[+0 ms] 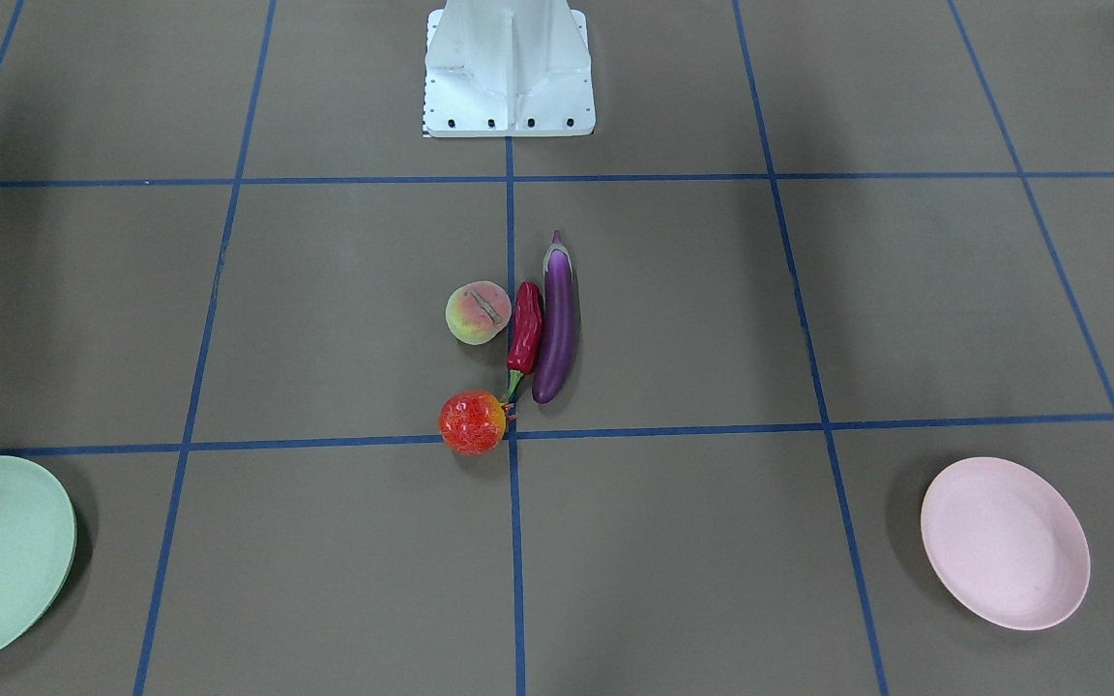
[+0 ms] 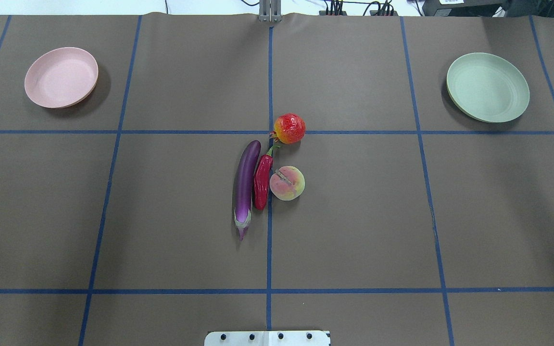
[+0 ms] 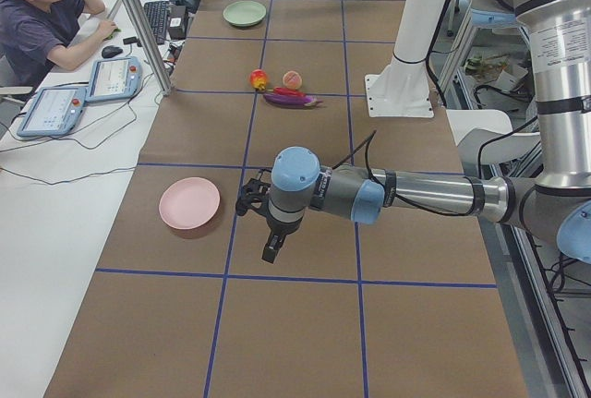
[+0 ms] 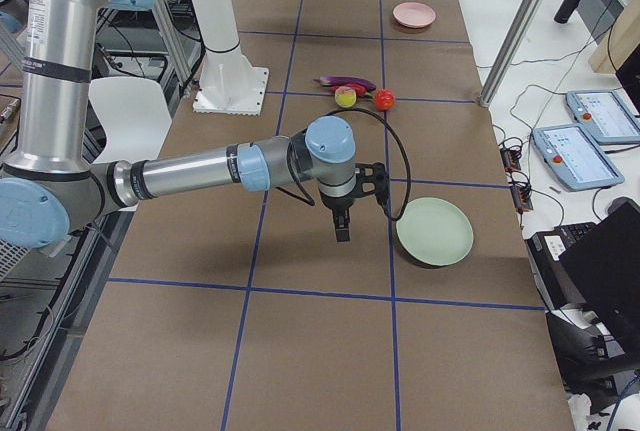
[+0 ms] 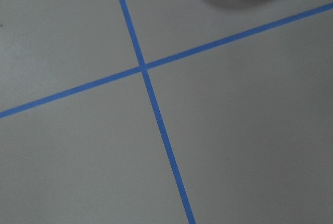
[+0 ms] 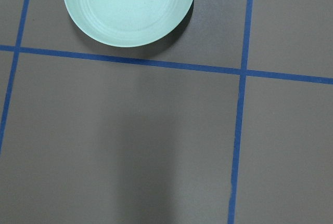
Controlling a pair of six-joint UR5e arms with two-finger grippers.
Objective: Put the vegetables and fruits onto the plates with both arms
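The left gripper (image 3: 270, 254), on the big near arm in the left-end view, hangs above bare table with its fingers pointing down; whether it is wide or narrow I cannot tell from this angle. The pink plate (image 2: 61, 77) lies near it, at about 9 o'clock in that view, and its wrist camera catches only the plate's rim at 12 o'clock. The right gripper (image 4: 343, 237) mirrors this at the other end of the table, with the green plate (image 2: 487, 87) at about 4 o'clock in the right-end view; its opening cannot be judged either.

All four items sit together at the table's centre, well apart from both grippers and both plates. Seen from overhead, the eggplant (image 2: 245, 185) runs 12 to 6 with its pale cap at 6, towards the white base block (image 2: 267, 338). The chili pepper (image 2: 261, 181) lies alongside at its 3 o'clock, touching, with its green stem at 12. The peach (image 2: 287, 183) is just beside the chili at 3, and the speckled fruit (image 2: 289, 128) sits at the stem's tip.

Nothing is plated yet. The eggplant lies on the left arm's side of the centre line, the two fruits on the right arm's. A grasp on the eggplant would likely need to close across the 9 to 3 line
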